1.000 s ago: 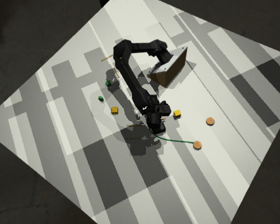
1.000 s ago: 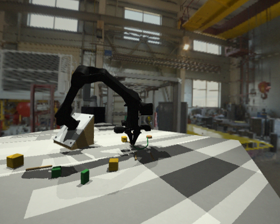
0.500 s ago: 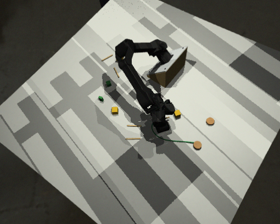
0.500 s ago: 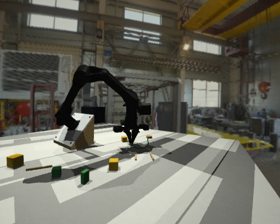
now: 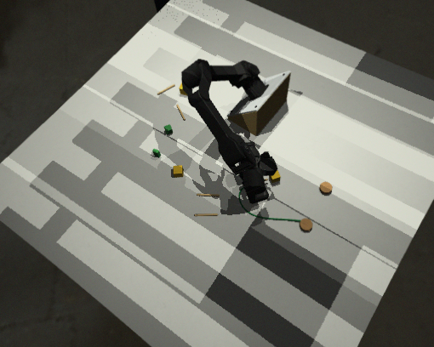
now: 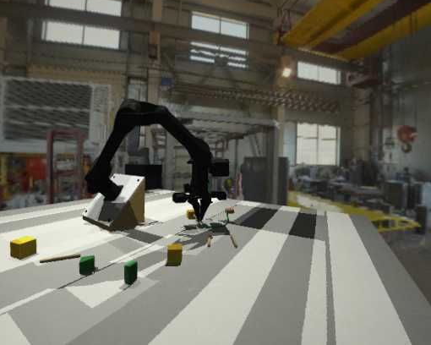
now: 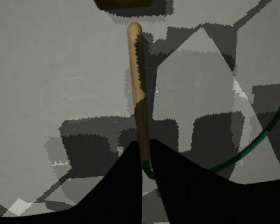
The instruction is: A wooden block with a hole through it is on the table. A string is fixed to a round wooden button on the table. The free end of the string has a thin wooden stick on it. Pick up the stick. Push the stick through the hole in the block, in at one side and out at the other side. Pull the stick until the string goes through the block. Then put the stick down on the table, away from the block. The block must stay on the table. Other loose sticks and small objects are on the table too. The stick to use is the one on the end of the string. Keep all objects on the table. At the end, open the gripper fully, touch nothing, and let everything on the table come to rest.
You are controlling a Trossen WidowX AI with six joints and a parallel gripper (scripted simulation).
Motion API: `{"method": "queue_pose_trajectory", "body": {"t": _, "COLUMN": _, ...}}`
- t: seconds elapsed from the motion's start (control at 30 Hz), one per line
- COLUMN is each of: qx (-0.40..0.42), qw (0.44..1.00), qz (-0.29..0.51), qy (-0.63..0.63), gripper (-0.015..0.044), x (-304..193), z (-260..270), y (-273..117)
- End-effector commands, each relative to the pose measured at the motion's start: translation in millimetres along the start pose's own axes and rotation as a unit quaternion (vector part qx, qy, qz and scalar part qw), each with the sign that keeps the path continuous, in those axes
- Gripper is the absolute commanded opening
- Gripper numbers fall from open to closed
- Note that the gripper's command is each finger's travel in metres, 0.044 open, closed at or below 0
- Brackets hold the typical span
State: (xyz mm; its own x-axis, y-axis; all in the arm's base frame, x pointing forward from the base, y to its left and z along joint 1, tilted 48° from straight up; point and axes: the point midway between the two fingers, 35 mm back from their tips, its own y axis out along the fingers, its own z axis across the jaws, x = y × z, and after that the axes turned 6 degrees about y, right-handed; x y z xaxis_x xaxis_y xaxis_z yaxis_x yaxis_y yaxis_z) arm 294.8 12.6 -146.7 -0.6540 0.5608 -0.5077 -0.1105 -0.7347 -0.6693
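My gripper [image 6: 201, 220] [image 7: 144, 146] points down, low over the table, shut on the string's stick [image 7: 136, 75] near its string end. The stick's free end reaches toward a yellow block [image 5: 275, 176] [image 6: 190, 214] [image 7: 125, 4], with a gap between them. The green string [image 5: 279, 219] [image 7: 240, 157] curves from the stick to the round button [image 5: 305, 224] [image 6: 229, 210]. Other yellow blocks stand left of the arm [image 5: 178, 171] [image 6: 174, 254] and farther off [image 5: 182, 89] [image 6: 23, 248]. No hole shows in any of them, so I cannot tell which one has it. The arm hides the fingertips in the top view.
Two loose sticks [image 5: 208, 195] [image 5: 206, 215] lie left of the gripper, two more [image 5: 166, 89] [image 5: 180, 112] farther off. Two green pieces [image 5: 168, 128] [image 5: 156, 152] lie left of the arm. A second round button [image 5: 326, 187] lies to the right. The wedge-shaped mount [image 5: 272, 104] [image 6: 133, 209] stands behind.
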Motion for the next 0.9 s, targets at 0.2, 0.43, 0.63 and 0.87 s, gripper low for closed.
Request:
{"method": "queue_pose_trajectory", "body": {"t": 0.2, "qx": 0.005, "qw": 1.0, "qz": -0.001, "qy": -0.001, "gripper": 0.0, "x": 11.0, "z": 4.8, "y": 4.2}}
{"method": "queue_pose_trajectory", "body": {"t": 0.43, "qx": 0.005, "qw": 1.0, "qz": -0.001, "qy": -0.001, "gripper": 0.0, "x": 12.2, "z": 5.0, "y": 4.2}}
{"method": "queue_pose_trajectory", "body": {"t": 0.63, "qx": 0.004, "qw": 1.0, "qz": -0.001, "qy": -0.002, "gripper": 0.0, "x": 19.6, "z": 5.5, "y": 4.2}}
{"method": "queue_pose_trajectory", "body": {"t": 0.87, "qx": 0.004, "qw": 1.0, "qz": -0.001, "qy": -0.002, "gripper": 0.0, "x": 28.5, "z": 6.8, "y": 4.3}}
